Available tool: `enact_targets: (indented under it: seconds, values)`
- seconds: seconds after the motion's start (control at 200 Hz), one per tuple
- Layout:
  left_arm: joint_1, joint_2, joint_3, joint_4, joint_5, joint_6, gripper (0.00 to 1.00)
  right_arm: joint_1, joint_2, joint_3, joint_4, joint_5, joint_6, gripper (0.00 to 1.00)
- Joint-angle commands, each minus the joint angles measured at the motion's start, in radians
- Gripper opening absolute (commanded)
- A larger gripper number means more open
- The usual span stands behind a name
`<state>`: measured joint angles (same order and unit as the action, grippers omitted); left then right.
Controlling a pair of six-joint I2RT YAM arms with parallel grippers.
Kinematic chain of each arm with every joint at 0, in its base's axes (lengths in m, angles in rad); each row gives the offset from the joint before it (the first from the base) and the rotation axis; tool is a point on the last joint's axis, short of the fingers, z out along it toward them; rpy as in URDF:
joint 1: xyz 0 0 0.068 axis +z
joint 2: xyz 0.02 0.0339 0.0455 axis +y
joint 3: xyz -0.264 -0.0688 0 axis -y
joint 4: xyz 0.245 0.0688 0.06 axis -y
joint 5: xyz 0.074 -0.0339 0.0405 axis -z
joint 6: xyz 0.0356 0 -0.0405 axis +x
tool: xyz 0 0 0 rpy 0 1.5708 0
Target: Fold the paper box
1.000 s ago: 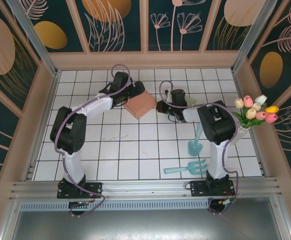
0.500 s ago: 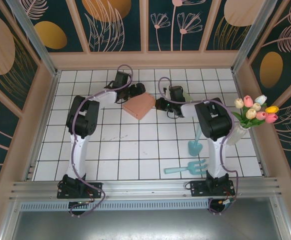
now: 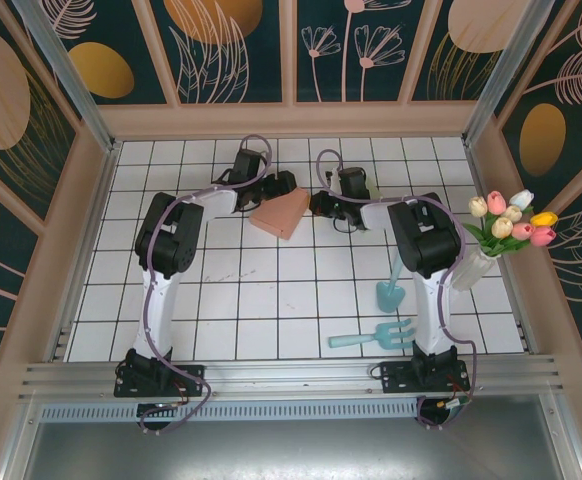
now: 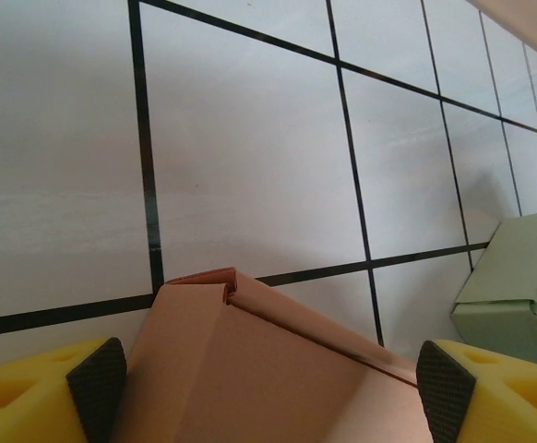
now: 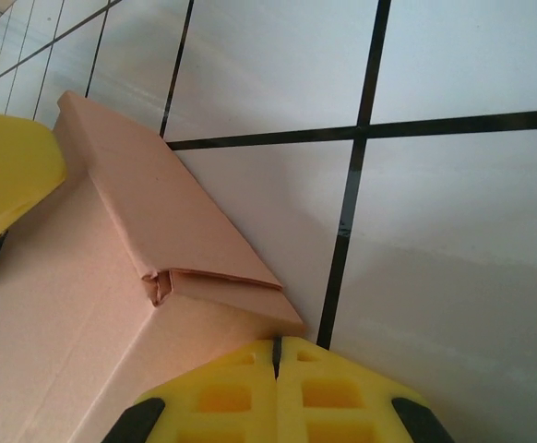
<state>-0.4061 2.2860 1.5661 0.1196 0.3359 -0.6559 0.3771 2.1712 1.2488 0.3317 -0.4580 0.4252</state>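
The pink-brown paper box (image 3: 283, 213) lies at the back middle of the tiled table, tilted, with a folded flap along one edge (image 4: 250, 360) (image 5: 93, 277). My left gripper (image 3: 271, 186) reaches it from the back left. In the left wrist view the jaws (image 4: 268, 392) stand wide, straddling the box, and both black pads (image 4: 98, 388) touch its sides. My right gripper (image 3: 321, 206) is at the box's right side. Its yellow fingertips (image 5: 276, 346) are pressed together with nothing between them, tips against the box's lower corner. A yellow left finger (image 5: 10, 166) shows beyond the box.
A pale green block (image 4: 513, 286) sits just right of the box, by the right wrist (image 3: 376, 200). A teal trowel (image 3: 389, 290) and a teal hand rake (image 3: 376, 335) lie at the right front. A vase of tulips (image 3: 506, 235) stands by the right wall.
My left arm has come down and its gripper has slid right onto the box's far edge. The box has shifted slightly and tilted. The right gripper stays shut beside it.
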Motion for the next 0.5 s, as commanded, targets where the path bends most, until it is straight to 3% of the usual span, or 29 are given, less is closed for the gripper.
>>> enact_targets:
  seconds: [0.0, 0.25, 0.495]
  values:
    - [-0.111, -0.020, -0.038, 0.083, 0.228, -0.091, 0.83, 0.053, 0.035, 0.052, 0.044, -0.166, -0.024, 0.04]
    - [-0.138, -0.071, -0.068, 0.108, 0.313, -0.103, 0.83, 0.077, 0.030, 0.103, -0.005, -0.224, -0.101, 0.04]
    - [-0.074, -0.140, -0.119, -0.038, 0.031, -0.089, 0.85, 0.083, -0.076, 0.043, -0.097, -0.021, -0.115, 0.05]
